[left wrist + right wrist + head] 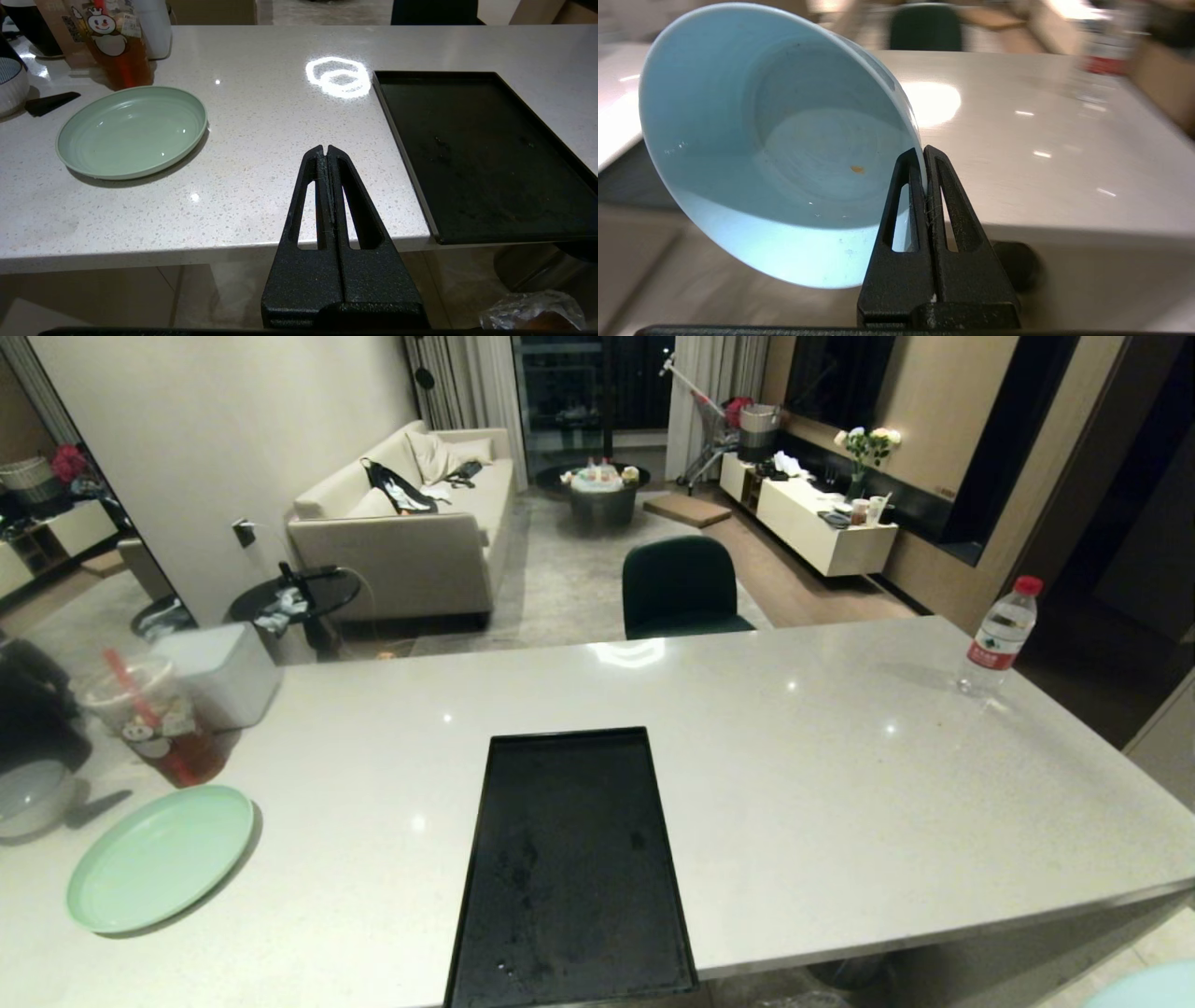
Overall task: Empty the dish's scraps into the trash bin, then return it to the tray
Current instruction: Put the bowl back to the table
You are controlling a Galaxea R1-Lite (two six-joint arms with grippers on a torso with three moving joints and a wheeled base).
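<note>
My right gripper (923,150) is shut on the rim of the dish (784,140), a pale light-blue bowl held tipped on its side off the near edge of the counter. Inside it is only one tiny orange speck of the scraps (857,169). A sliver of the dish (1148,987) shows at the bottom right corner of the head view. The black tray (571,859) lies bare at the counter's near edge. My left gripper (325,148) is shut on nothing, parked above the level of the counter's edge left of the tray (481,154). Crinkled clear plastic of the trash bin (532,313) shows on the floor under the tray's corner.
A mint-green plate (161,855) lies at the left of the white counter (822,775), with an iced-tea cup (154,719), a white box (224,672) and a white-grey bowl (33,798) behind it. A water bottle (1001,635) stands far right. A shiny cylinder (523,268) stands under the counter.
</note>
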